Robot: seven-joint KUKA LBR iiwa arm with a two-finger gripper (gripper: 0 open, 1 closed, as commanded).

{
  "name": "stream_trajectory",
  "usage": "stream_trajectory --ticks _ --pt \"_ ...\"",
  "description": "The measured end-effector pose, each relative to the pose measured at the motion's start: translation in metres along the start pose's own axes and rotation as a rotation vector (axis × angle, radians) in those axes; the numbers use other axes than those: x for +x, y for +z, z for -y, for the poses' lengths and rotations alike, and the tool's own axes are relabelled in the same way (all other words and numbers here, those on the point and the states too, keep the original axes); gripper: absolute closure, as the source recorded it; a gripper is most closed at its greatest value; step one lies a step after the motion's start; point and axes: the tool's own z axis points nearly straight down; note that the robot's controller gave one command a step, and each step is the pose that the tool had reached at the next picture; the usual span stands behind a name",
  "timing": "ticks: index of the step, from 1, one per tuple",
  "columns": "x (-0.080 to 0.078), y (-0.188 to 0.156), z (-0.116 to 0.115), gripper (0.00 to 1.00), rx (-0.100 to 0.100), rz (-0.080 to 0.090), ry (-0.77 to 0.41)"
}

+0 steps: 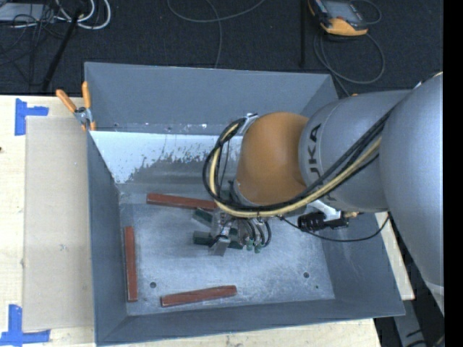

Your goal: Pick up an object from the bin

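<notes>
My gripper (215,238) is low over the bin floor near the middle, a dark block under the arm's orange cover. A reddish-brown flat stick (179,201) lies crosswise just behind it, and the stick's right end runs up to the gripper's upper edge. Whether the gripper touches that stick is hidden by the cover. A second reddish-brown stick (199,295) lies along the front of the floor, well clear of the gripper.
A third reddish-brown stick (131,263) lies lengthwise against the left wall. The arm with its cover and cables hangs over the right half of the bin. Bare floor lies between the gripper and the left and front sticks.
</notes>
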Motion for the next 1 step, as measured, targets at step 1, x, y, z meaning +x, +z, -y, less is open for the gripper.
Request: stream_trajectory --ticks 1 --pt "-0.0017 -0.0635 -0.0007 1.00 0.000 0.001 -0.002"
